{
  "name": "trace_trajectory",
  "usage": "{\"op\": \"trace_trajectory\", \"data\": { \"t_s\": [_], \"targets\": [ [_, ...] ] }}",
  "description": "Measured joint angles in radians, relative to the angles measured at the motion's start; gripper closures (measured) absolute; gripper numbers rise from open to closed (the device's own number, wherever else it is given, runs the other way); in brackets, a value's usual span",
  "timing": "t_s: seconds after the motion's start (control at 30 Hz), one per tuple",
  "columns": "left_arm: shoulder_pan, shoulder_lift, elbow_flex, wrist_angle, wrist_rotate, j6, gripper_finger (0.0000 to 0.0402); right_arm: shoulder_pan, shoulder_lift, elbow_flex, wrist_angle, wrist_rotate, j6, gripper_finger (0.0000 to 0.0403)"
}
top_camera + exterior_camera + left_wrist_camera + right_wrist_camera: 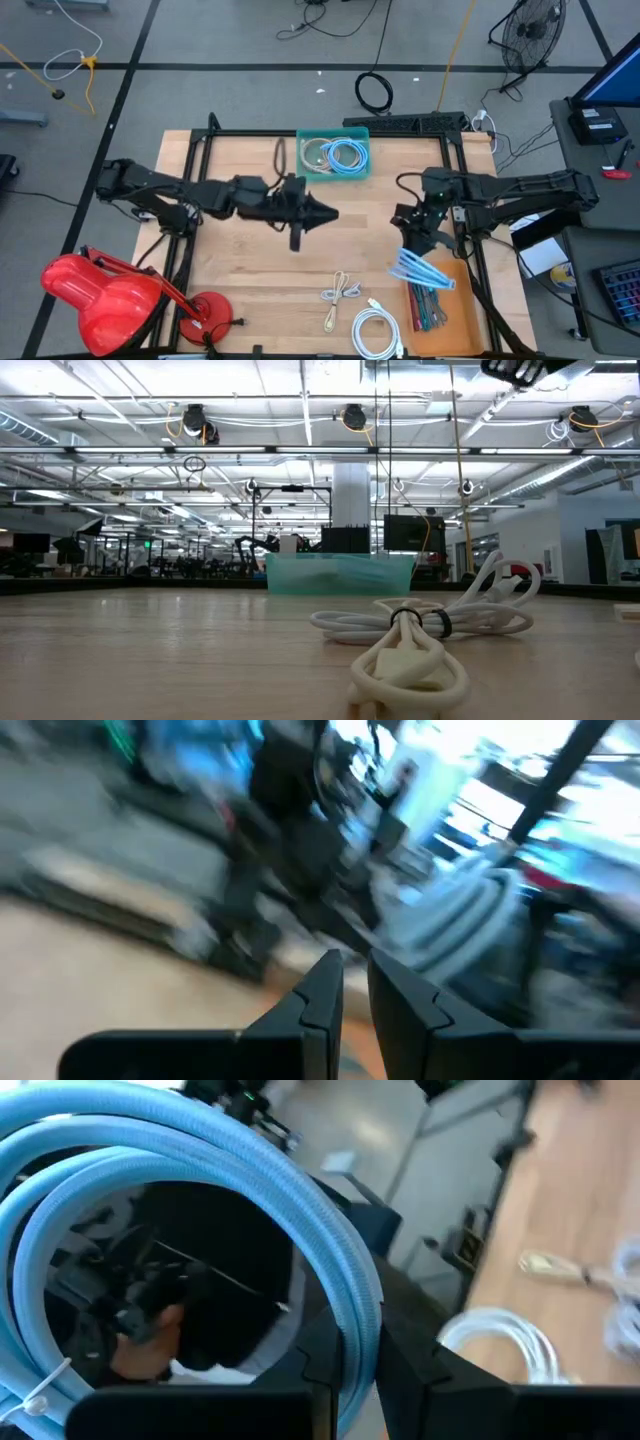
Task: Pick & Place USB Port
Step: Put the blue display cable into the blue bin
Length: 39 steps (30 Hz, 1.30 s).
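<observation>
The right gripper (420, 262) hung above the right side of the wooden tabletop (250, 270), its fingers (400, 1350) pinching a coiled light-blue cable (418, 270) between them. In the right wrist view the blue loops (200, 1170) rose up out of the finger gap and arched over most of the frame, with a white zip tie (40, 1390) binding the strands on one side. Just beyond those fingers, below the hanging coil, an orange tray (440, 310) held a bundle of mixed-colour cables (425, 310).

The left gripper (325, 213) pointed toward the middle of the tabletop, its fingers (320, 1000) pressed nearly together with only a thin slit between them and nothing in it (the scene past them was a smear).

Behind the left fingers, at the tabletop's far edge, a green bin (333, 153) held another coiled blue cable (346, 155) and a paler one (315, 152). Near the front edge, well apart from both grippers, lay a cream cable (338, 295) and a white coiled cable (376, 328); the low view showed the cream one (410, 665) close up with the white coil (450, 618) behind it. A red lamp (95, 295) stood at the front-left corner.
</observation>
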Motion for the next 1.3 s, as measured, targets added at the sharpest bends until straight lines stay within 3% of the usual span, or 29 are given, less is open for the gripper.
{"op": "trace_trajectory", "data": {
  "t_s": [0.07, 0.13, 0.23, 0.33, 0.57, 0.77, 0.97, 1.13, 1.3],
  "targets": [
    [-0.016, 0.002, 0.0, 0.045, -0.11, 0.059, 0.035, 0.0, -0.001, 0.0, 0.08, -0.005, 0.044, 0.0374],
    [-0.016, 0.016, 0.0, 0.103, -0.145, 0.089, 0.035, 0.0, 0.001, 0.0, 0.172, 0.012, 0.097, 0.0374],
    [-0.012, 0.033, 0.029, 0.132, -0.141, 0.15, 0.035, -0.001, 0.004, 0.0, 0.309, 0.047, 0.198, 0.0374],
    [-0.005, 0.083, 0.149, 0.131, -0.105, 0.205, 0.0335, -0.002, 0.01, 0.001, 0.432, 0.113, 0.307, 0.0374],
    [-0.012, 0.295, 0.598, -0.239, -0.033, 0.409, 0.0237, -0.003, 0.024, 0.002, 0.545, 0.312, 0.394, 0.0374],
    [-0.01, 0.432, 0.881, -0.568, -0.042, 0.408, 0.0168, -0.003, 0.024, 0.0, 0.532, 0.321, 0.404, 0.0374],
    [-0.007, 0.422, 0.907, -0.738, -0.119, 0.407, 0.0158, -0.004, 0.008, 0.0, 0.528, 0.294, 0.416, 0.0374],
    [0.009, 0.345, 0.91, -0.872, -0.122, 0.321, 0.0158, -0.007, -0.017, 0.0, 0.521, 0.297, 0.412, 0.0374],
    [-0.009, 0.317, 0.908, -0.843, 0.002, 0.275, 0.0158, -0.018, -0.022, 0.0, 0.516, 0.327, 0.414, 0.0374]
  ]
}}
